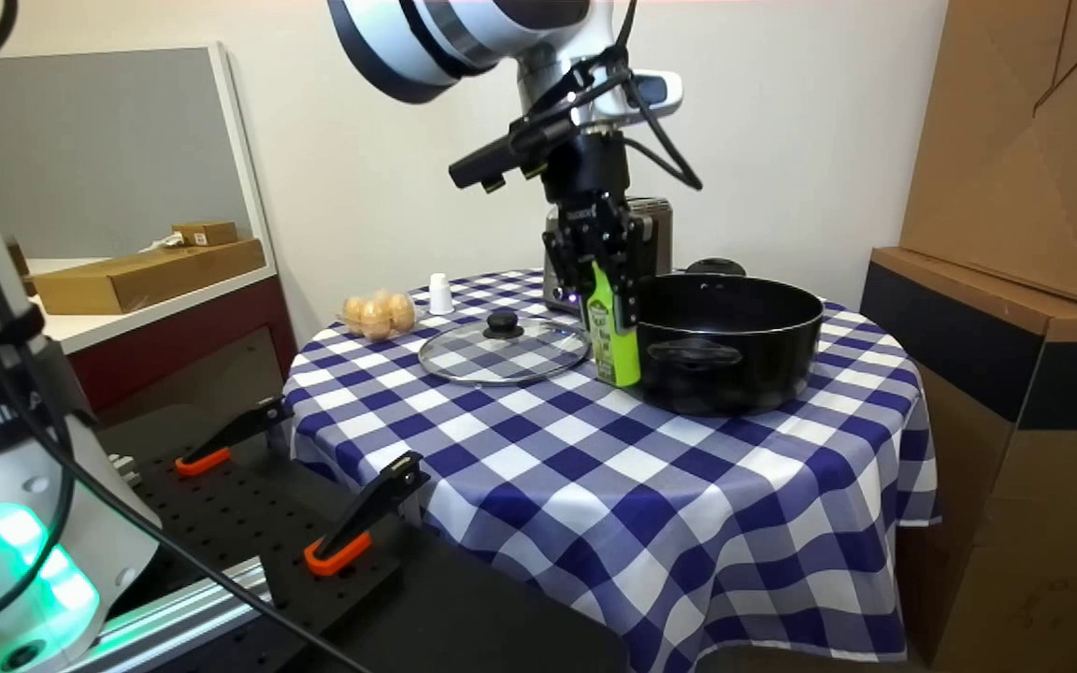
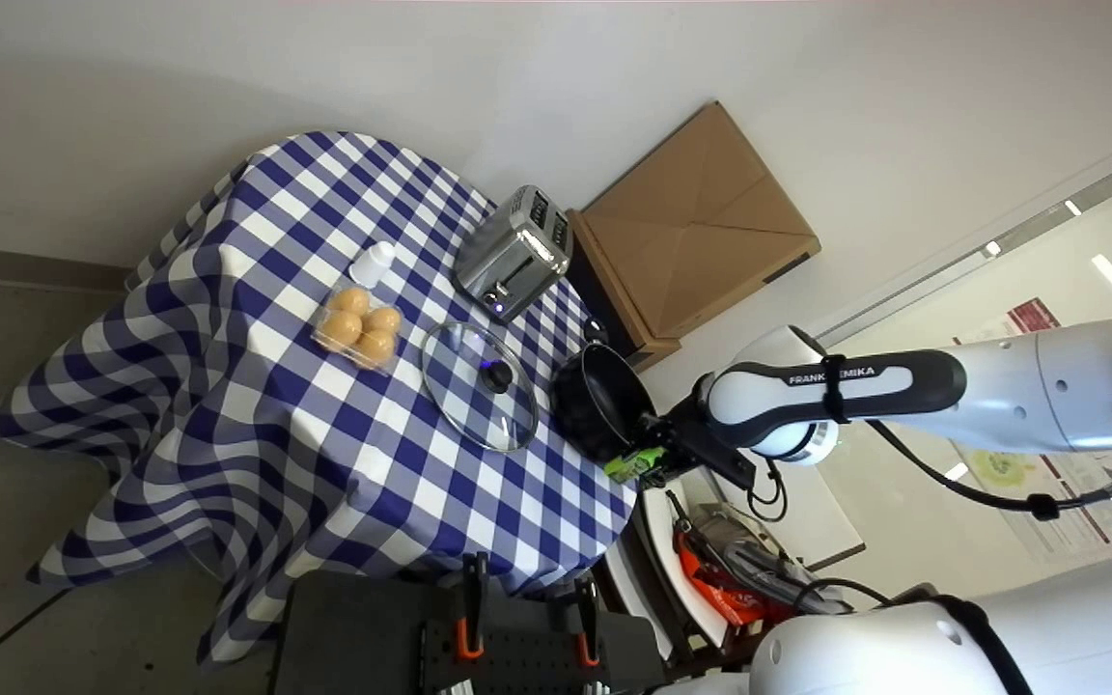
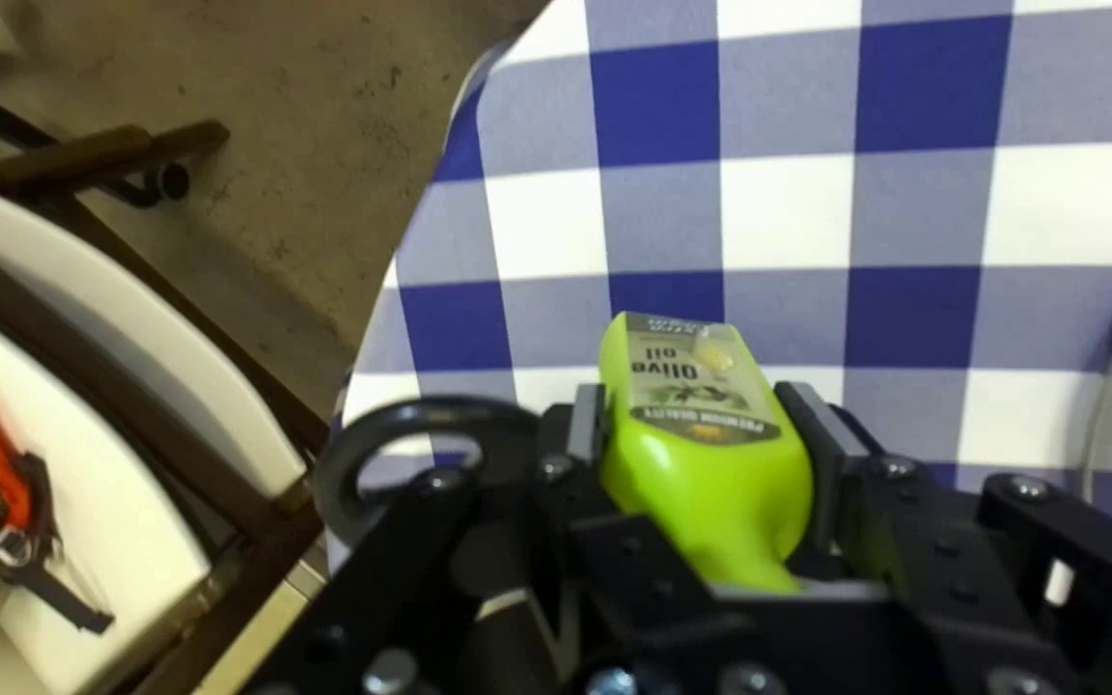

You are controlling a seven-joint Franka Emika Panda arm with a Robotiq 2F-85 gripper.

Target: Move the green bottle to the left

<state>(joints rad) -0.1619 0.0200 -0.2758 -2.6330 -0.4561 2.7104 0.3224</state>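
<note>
The green bottle (image 1: pixel 615 350) is a slim lime-green olive oil bottle beside the black pot (image 1: pixel 735 365), at its handle side. It also shows in an exterior view (image 2: pixel 629 466) and in the wrist view (image 3: pixel 701 473). My gripper (image 1: pixel 606 297) comes down from above, and its fingers lie against both sides of the bottle. In the wrist view the gripper (image 3: pixel 697 415) has its two pads close on the bottle, shut on it. The bottle leans slightly. Its narrow top is hidden among the fingers. I cannot tell whether its base touches the cloth.
A glass lid (image 1: pixel 459 374) lies beside the bottle. Eggs in a clear pack (image 1: pixel 378 315), a white shaker (image 1: pixel 440 294) and a toaster (image 2: pixel 508 256) stand farther off. A pot handle (image 3: pixel 426 410) is right by one finger. The checkered table's edge (image 3: pixel 402 280) is near.
</note>
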